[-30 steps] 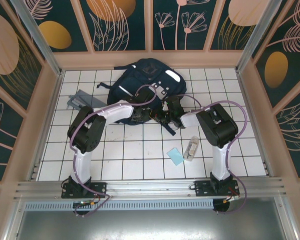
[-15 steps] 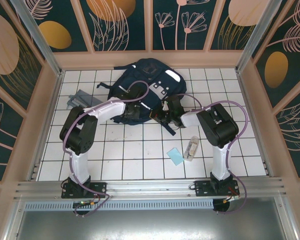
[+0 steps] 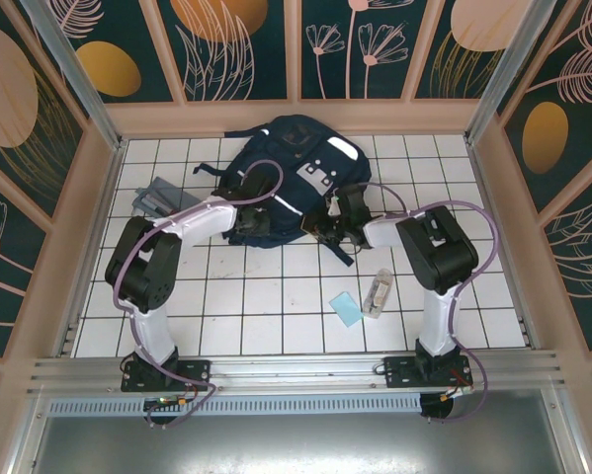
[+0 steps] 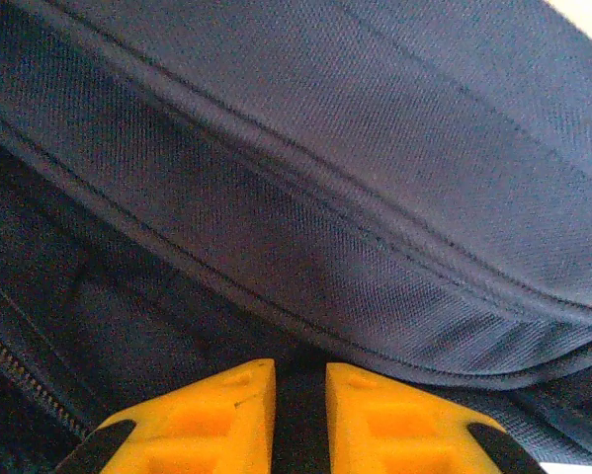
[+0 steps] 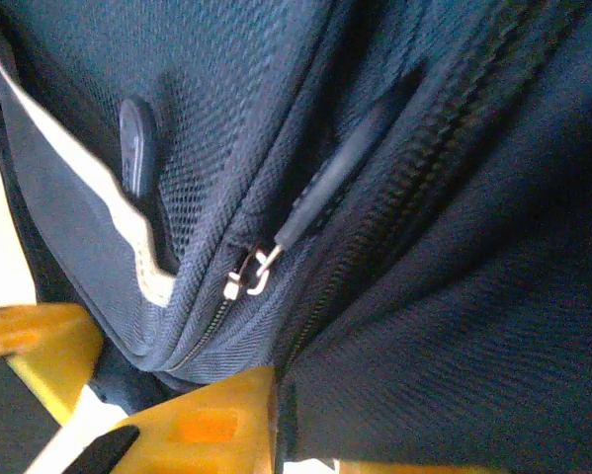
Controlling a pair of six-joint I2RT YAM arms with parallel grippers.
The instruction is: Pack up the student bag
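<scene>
Bag (image 3: 286, 163) lies flat at 12 o'clock on the counter (image 3: 276, 296); both tools meet its 6 o'clock edge, presumably to open it for packing; left tool (image 4: 298, 367) narrowly gapped over fabric, grip cannot be told; right tool (image 5: 162, 355) parted, released, beside the zip pull (image 5: 248, 272).

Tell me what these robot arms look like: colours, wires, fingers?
Both the left arm and right arm have white tubular links joined by chunky black joints. A lilac cable loops along each. Black base plates bolt them to a silver rail. Up close, the fingers are blocky yellow-orange plastic with black patches.
</scene>
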